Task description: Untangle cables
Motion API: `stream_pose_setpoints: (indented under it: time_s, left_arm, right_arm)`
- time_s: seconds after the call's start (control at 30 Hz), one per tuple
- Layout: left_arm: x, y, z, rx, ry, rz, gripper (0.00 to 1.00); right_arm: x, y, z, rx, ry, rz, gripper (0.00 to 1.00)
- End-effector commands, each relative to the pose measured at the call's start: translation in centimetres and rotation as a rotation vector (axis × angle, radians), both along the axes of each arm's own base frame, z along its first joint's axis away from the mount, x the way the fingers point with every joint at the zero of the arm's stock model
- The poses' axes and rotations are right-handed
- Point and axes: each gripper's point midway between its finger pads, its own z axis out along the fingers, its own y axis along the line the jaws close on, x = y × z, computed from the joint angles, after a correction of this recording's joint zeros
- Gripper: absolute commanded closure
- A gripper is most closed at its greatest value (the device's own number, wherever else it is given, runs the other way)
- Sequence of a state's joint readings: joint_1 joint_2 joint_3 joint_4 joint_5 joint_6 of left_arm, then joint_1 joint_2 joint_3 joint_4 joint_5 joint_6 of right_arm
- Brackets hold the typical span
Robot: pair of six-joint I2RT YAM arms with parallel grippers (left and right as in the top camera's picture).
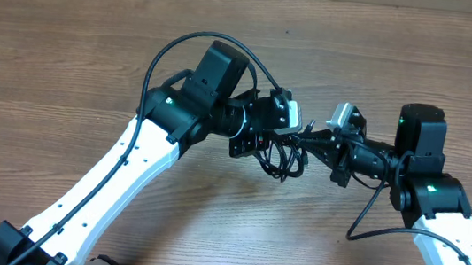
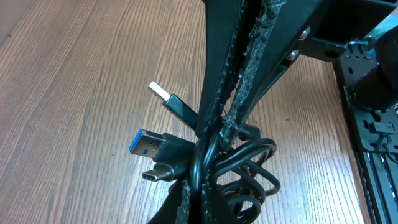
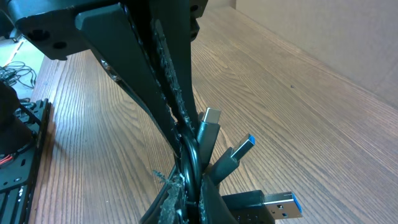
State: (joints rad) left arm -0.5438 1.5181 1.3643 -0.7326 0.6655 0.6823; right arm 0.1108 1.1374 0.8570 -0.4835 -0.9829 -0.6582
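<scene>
Both arms reach in from the near edge and meet over the middle of the bench. Nearest you hang the cables (image 1: 284, 163), a tight black bunch of loops dangling just on the near side of the two hands. Whether the lowest loop touches the wood cannot be told.

Just beyond, your left hand (image 2: 227, 115) is pressed together on the bunch, its padded fingers pinching several strands at once. Your right hand (image 3: 181, 134) meets it from the right and is likewise pressed together on the same bunch, so the two pinches lie almost tip to tip. Three connectors fan out beside the pinch: a blue-tongued USB-A plug (image 2: 146, 143), a USB-C plug (image 2: 155, 176) and a silver-tipped plug (image 2: 171, 101). Farthest lies the wood-grain bench (image 1: 69, 33).

Step in hand, as judged: the bunch is gripped from both sides, but no strand is yet separated. Since each pinch takes several strands, pulling straight apart would probably tighten the tangle. The next move calls for one hand to keep the coil while you release the other, re-grip a single plug end, and draw that cable out through the loops.
</scene>
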Motion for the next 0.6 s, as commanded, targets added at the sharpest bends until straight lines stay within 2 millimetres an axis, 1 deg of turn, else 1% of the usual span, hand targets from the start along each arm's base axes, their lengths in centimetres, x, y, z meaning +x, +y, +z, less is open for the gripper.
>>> stream_pose_setpoints:
  time_s: [0.0,0.23,0.33,0.4,0.43,0.47,0.57]
  left_arm:
    - [0.05,-0.15,2.48,-0.039,-0.034,0.022,0.96]
    - [0.06,-0.07,2.38,-0.034,-0.032,0.026,0.96]
    - [0.01,-0.04,2.32,-0.031,-0.029,0.026,0.96]
    - [-0.01,-0.02,2.29,-0.030,-0.027,0.026,0.96]
    - [-0.01,-0.02,2.29,-0.030,-0.027,0.026,0.96]
    - [-0.02,-0.02,2.28,-0.030,-0.027,0.026,0.96]
    - [0.00,0.04,2.22,-0.026,-0.026,0.029,0.96]
  right_arm:
    - [0.08,0.20,1.05,0.012,-0.025,0.015,0.96]
    - [0.08,0.20,1.06,0.012,-0.026,0.016,0.96]
    - [0.09,0.19,1.06,0.012,-0.026,0.015,0.90]
    - [0.10,0.19,1.06,0.011,-0.026,0.015,0.88]
    - [0.11,0.19,1.07,0.012,-0.027,0.015,0.77]
    - [0.10,0.19,1.06,0.011,-0.027,0.015,0.71]
    - [0.10,0.19,1.06,0.011,-0.027,0.015,0.71]
